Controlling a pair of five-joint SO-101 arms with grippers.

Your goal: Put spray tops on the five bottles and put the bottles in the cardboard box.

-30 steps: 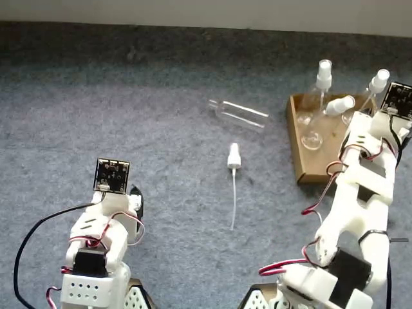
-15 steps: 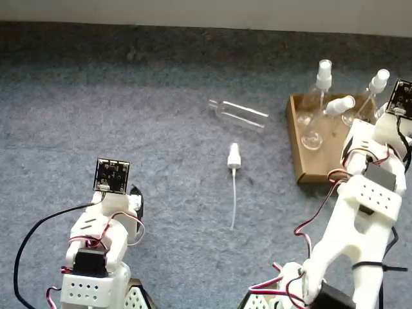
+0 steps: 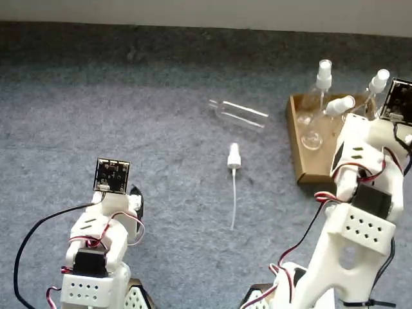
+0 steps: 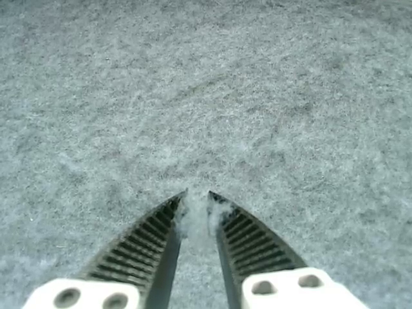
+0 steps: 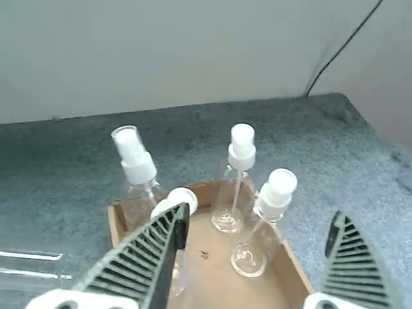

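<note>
Four clear plastic bottles [image 5: 229, 193] with white spray tops stand in the brown cardboard box [image 3: 295, 138]. One uncapped clear bottle [image 3: 238, 114] and one loose white spray top [image 3: 234, 156] lie nearby on the grey carpet [image 3: 129, 96]. The right gripper [image 5: 261, 212] hangs above the box with its fingers spread wide, and the left gripper [image 4: 197, 193] has its fingers nearly together, empty.

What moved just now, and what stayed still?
The right arm swung up higher over the box, with its open right gripper above the capped bottles. It grabbed and dropped nothing. The left arm, the lying bottle and the loose spray top stayed put.
</note>
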